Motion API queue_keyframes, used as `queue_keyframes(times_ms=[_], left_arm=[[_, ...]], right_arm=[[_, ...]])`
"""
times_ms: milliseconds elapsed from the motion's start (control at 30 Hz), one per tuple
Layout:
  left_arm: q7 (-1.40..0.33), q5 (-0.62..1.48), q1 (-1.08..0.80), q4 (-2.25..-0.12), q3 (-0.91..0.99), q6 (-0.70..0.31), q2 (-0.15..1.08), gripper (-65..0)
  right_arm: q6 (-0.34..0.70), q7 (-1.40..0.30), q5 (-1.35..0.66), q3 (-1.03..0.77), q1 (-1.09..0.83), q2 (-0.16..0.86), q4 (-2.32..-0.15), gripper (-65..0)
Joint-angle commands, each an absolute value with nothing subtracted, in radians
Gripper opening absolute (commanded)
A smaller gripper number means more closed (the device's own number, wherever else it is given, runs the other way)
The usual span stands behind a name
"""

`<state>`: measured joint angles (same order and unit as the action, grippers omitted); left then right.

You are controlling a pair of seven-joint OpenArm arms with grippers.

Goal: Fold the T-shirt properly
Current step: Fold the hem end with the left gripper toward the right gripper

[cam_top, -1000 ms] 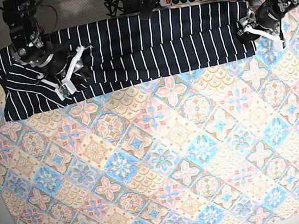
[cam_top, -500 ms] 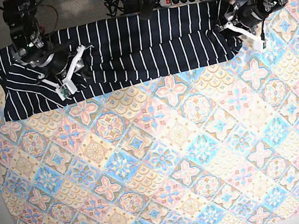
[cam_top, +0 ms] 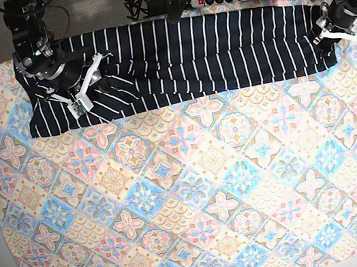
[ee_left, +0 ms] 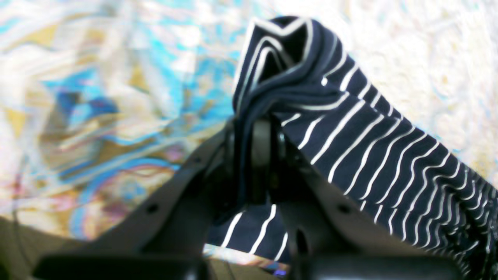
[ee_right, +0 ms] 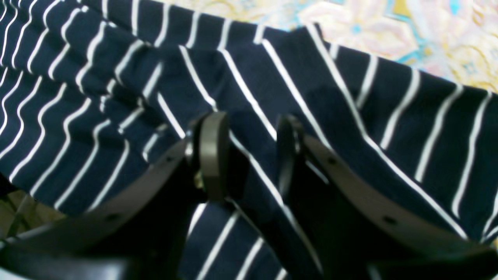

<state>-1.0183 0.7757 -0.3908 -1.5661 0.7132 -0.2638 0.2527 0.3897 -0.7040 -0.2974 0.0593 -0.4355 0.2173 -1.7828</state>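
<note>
Tablecloth (cam_top: pixel 196 192) covers the near tabletop, bare of any cloth; the T-shirt (cam_top: pixel 206 52) lies along the far edge as one long striped band. On the base view's right the left tool (ee_left: pixel 253 140) is pressed together, pinching a bunched end of the T-shirt well above the tablecloth. On the left the right tool (ee_right: pixel 249 155) is spread, its two pads held above rumpled cloth without gripping. By my judgement a lengthwise fold is made, while the crosswise folds and smoothing are left
</note>
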Motion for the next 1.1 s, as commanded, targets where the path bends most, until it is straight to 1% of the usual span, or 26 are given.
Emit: queue_keyframes(times_ms=[0,67,133,300,400,533,667,900,1067], left_arm=[[-0.998,0.797,-0.381,-1.581,0.73,-0.269,0.282,-65.0],[-0.998,0.799,-0.381,-1.593,0.753,-0.271,0.282,-65.0],[-1.006,0.826,-0.389,-1.65,0.762,-0.271,0.278,-65.0],[-1.006,0.955,-0.461,-1.856,0.719,-0.271,0.225,-65.0],[-1.047,1.007,-0.47,-1.928,0.662,-0.266,0.177,-65.0],[-1.106,1.026,-0.452,-1.939,0.627,-0.265,0.09,-65.0],[-1.107,1.026,-0.45,-1.939,0.562,-0.265,0.033,-65.0],[-1.107,1.027,-0.447,-1.94,0.441,-0.265,-0.033,-65.0],[-1.106,1.024,-0.447,-1.934,0.372,-0.265,-0.045,-65.0]], right_arm=[[0.39,-0.685,-0.305,0.056,-0.433,0.226,-1.805,-44.8],[0.39,-0.685,-0.305,0.058,-0.433,0.226,-1.805,-44.8],[0.39,-0.685,-0.305,0.058,-0.433,0.226,-1.805,-44.8],[0.39,-0.684,-0.305,0.056,-0.433,0.226,-1.805,-44.8],[0.39,-0.684,-0.305,0.056,-0.433,0.226,-1.805,-44.8],[0.39,-0.682,-0.305,0.048,-0.433,0.226,-1.805,-44.8],[0.39,-0.68,-0.305,0.047,-0.433,0.226,-1.805,-44.8],[0.39,-0.68,-0.305,0.047,-0.433,0.226,-1.805,-44.8],[0.39,-0.68,-0.305,0.045,-0.432,0.231,-1.805,-44.8]])
